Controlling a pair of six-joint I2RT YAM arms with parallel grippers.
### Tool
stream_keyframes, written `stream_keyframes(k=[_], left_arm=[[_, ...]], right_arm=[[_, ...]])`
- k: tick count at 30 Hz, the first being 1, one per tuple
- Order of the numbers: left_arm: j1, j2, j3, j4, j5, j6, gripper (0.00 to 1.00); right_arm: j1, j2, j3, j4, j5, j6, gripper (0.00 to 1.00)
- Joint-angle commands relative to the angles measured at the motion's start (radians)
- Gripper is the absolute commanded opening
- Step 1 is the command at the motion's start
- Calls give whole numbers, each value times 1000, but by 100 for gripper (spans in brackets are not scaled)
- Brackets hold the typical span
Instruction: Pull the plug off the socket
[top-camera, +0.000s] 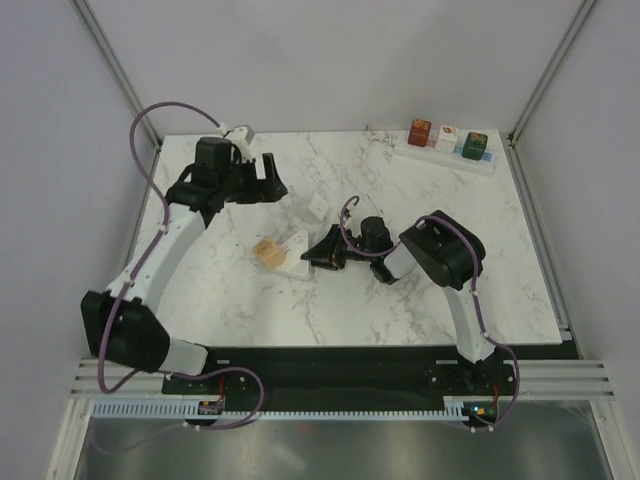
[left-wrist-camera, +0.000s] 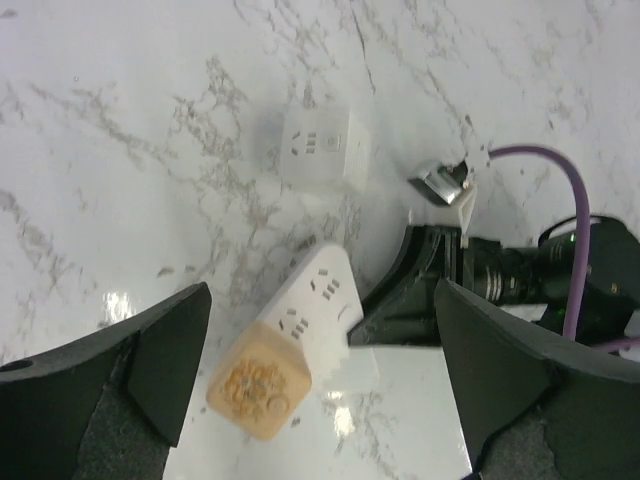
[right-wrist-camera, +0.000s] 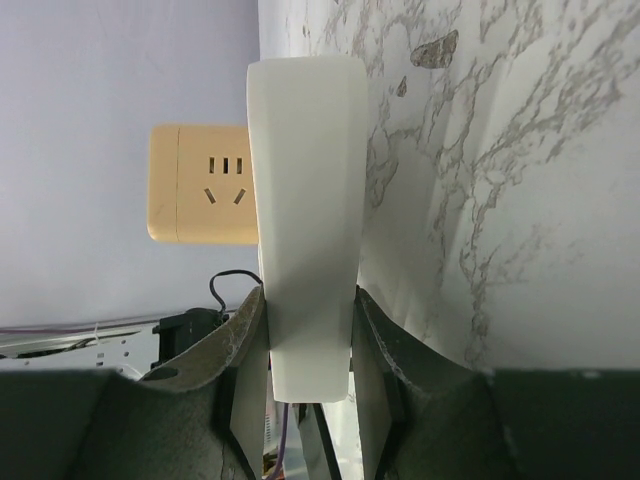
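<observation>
The socket, a short white power strip (top-camera: 297, 245) (left-wrist-camera: 330, 285) (right-wrist-camera: 305, 150), lies near the table's middle. My right gripper (top-camera: 322, 256) (right-wrist-camera: 308, 300) is shut on its right end, one pad on its top face, the other underneath. A tan cube plug (top-camera: 267, 252) (left-wrist-camera: 259, 386) (right-wrist-camera: 200, 197) sits plugged into the strip's left end. A white cube plug (top-camera: 318, 207) (left-wrist-camera: 322, 150) lies loose on the marble just behind the strip. My left gripper (top-camera: 266, 172) (left-wrist-camera: 322, 290) hangs open and empty, above and behind both, touching nothing.
At the back right corner lies a second white strip (top-camera: 492, 162) carrying red (top-camera: 420, 131), white (top-camera: 446, 138) and green (top-camera: 476, 145) cubes. The marble table (top-camera: 400, 310) ends at grey walls on three sides.
</observation>
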Motion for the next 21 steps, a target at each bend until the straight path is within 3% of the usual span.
stream_keyframes(k=[1, 8, 16, 21], left_arm=[[0, -138, -192, -72, -88, 59, 100], [0, -323, -424, -72, -139, -203, 97], [1, -260, -480, -65, -87, -496, 96], [0, -265, -527, -3, -83, -619, 97]], right_arm=[[5, -4, 22, 81, -23, -19, 0], [14, -24, 41, -27, -11, -94, 0], [48, -113, 74, -316, 87, -303, 0], [65, -128, 79, -341, 106, -334, 0]])
